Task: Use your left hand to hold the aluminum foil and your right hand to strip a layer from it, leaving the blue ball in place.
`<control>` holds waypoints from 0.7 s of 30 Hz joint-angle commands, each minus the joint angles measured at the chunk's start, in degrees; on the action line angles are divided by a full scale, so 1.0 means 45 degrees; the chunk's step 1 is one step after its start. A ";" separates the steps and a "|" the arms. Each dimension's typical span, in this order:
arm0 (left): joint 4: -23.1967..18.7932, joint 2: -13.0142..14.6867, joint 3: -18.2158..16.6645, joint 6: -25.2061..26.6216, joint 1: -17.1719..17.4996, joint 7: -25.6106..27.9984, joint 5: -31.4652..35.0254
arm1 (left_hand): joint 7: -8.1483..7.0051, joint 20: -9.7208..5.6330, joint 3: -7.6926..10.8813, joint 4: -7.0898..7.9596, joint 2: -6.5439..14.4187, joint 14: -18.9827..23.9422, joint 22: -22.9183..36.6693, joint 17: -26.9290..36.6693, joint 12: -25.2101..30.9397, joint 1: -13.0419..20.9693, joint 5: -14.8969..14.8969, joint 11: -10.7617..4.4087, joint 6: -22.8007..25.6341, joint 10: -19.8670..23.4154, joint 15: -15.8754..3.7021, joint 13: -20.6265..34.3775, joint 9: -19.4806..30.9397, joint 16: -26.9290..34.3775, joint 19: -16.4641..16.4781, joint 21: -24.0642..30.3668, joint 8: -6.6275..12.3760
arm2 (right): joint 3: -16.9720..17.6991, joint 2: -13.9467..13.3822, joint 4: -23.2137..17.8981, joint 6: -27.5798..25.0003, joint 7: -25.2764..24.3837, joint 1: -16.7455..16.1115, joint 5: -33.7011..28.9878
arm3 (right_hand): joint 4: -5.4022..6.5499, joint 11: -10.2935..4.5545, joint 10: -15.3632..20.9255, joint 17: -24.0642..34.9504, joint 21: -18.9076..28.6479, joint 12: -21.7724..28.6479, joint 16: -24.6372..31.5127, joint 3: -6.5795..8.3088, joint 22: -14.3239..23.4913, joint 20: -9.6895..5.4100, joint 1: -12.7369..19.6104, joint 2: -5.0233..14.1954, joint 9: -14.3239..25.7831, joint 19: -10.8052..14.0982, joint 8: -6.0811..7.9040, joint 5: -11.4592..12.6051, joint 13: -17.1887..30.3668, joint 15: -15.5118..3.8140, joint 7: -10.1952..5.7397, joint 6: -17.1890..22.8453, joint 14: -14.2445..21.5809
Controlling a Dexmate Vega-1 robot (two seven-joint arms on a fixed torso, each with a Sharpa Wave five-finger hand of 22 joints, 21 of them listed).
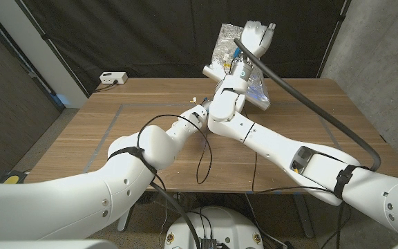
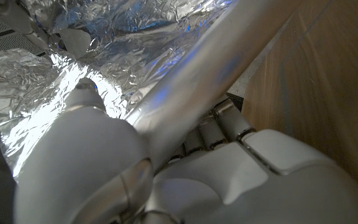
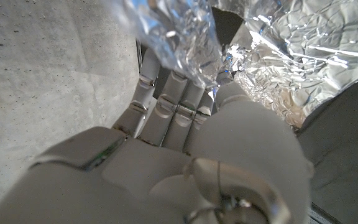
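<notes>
Crinkled aluminum foil (image 1: 258, 93) is held up over the table's far side, right of the middle, with a blue tint in it; the ball itself I cannot make out. My right hand (image 1: 256, 36) is raised high above it and grips a lifted foil layer (image 1: 228, 43) (image 3: 173, 37), with the fingers (image 3: 166, 106) curled round the sheet. My left hand (image 1: 200, 105) sits near the foil's near left edge, mostly hidden behind the right elbow. In the left wrist view its fingers (image 2: 225, 124) are wrapped round a silver tube.
A white power strip (image 1: 113, 77) lies at the table's far left edge. A black curtain hangs behind the wooden table (image 1: 116, 138), and a concrete wall stands to the right. Black cables (image 1: 202, 155) hang over the near middle of the table.
</notes>
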 commanded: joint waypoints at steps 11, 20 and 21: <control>0.0000 0.0042 -0.0028 -0.0204 0.0045 -0.0255 0.0014 | 0.0005 0.0124 -0.0144 -0.0008 0.0029 -0.0215 0.0033 -0.0006 -0.0030 0.0035 0.0181 0.0035 -0.0159 -0.0184 -0.0852 0.0034 0.0091 0.0000 -0.0059 -0.0180 -0.0005 | 0.0436 0.0255 0.0695 0.0001 -0.1089 0.0389 0.0765 | 0.0074 -0.0073 0.0035 0.0075 0.0495 -0.0090 0.0006 -0.0171 -0.0059 -0.1256 0.0045 0.0017 0.0053 -0.0162 -0.0099 0.0014 0.0047 -0.0377 -0.0044 0.0197 -0.0034; 0.0000 0.0117 0.0109 -0.0324 0.0110 -0.0571 -0.0210 | -0.0042 0.0072 -0.0219 -0.0011 0.0070 -0.0367 0.0039 -0.0005 -0.0039 0.0056 0.0240 0.0004 -0.0210 -0.0247 -0.0955 0.0019 0.0120 0.0001 -0.0070 -0.0254 -0.0009 | 0.1036 0.0794 0.1271 0.0001 0.0216 0.0311 -0.0528 | 0.0276 -0.0158 -0.0477 -0.0999 0.0686 -0.0725 -0.1191 -0.0248 -0.0502 -0.1063 -0.0272 0.0058 -0.0059 -0.0697 -0.0416 0.0015 -0.0387 -0.0364 -0.0458 -0.0129 -0.0750; 0.0000 0.0132 0.0140 -0.0342 0.0118 -0.0602 -0.0234 | -0.0050 0.0052 -0.0230 -0.0009 0.0077 -0.0361 0.0039 -0.0004 -0.0029 0.0057 0.0248 -0.0041 -0.0204 -0.0226 -0.0973 0.0016 0.0125 0.0012 -0.0064 -0.0261 -0.0005 | 0.1110 0.0871 0.1334 0.0001 0.0525 0.0270 -0.0829 | 0.0287 -0.0171 -0.0635 -0.1201 0.0698 -0.0905 -0.1417 -0.0212 -0.0601 -0.0981 -0.0294 0.0090 -0.0091 -0.0766 -0.0502 0.0032 -0.0530 -0.0371 -0.0553 -0.0272 -0.0840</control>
